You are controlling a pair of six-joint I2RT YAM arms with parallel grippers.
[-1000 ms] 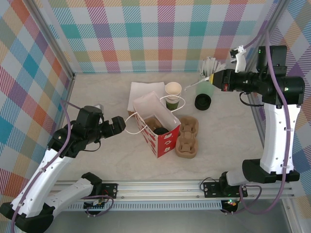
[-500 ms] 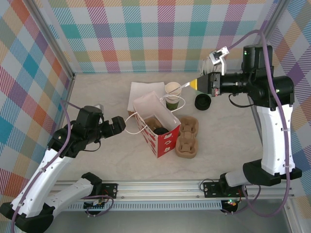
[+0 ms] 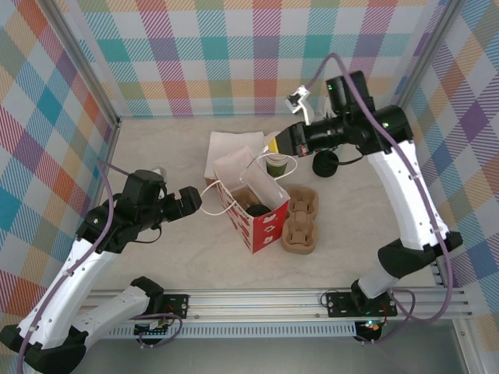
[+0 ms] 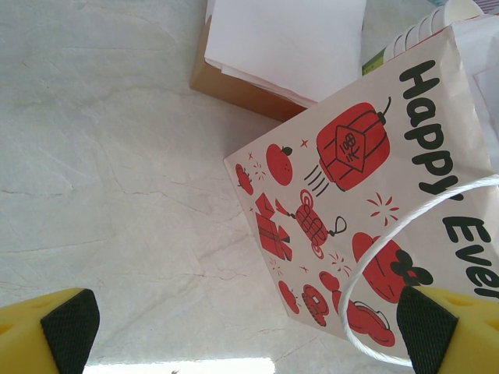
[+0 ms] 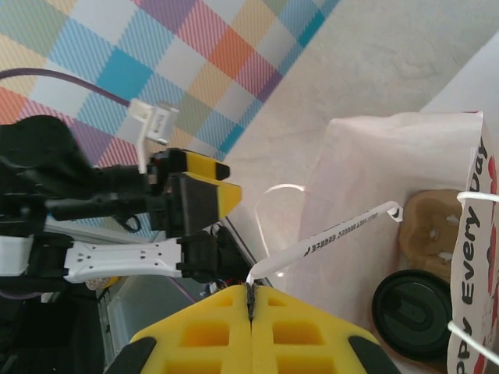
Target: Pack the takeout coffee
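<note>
A stack of paper cups stands on the desk (image 3: 156, 148) just behind the paper bag (image 3: 257, 226); thin-walled, it is likely light and easily crushed, best taken gently round its green band. The right hand (image 5: 251, 300) is pinched tight on a white paper stick (image 5: 343, 234) over the bag, while the left hand (image 4: 249, 331) gapes wide and empty beside the bag.

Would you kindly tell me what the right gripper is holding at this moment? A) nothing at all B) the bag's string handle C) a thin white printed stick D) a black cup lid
C: in the right wrist view, the shut right gripper pinches one end of a thin white printed stick, which reaches out over the open paper bag.
</note>
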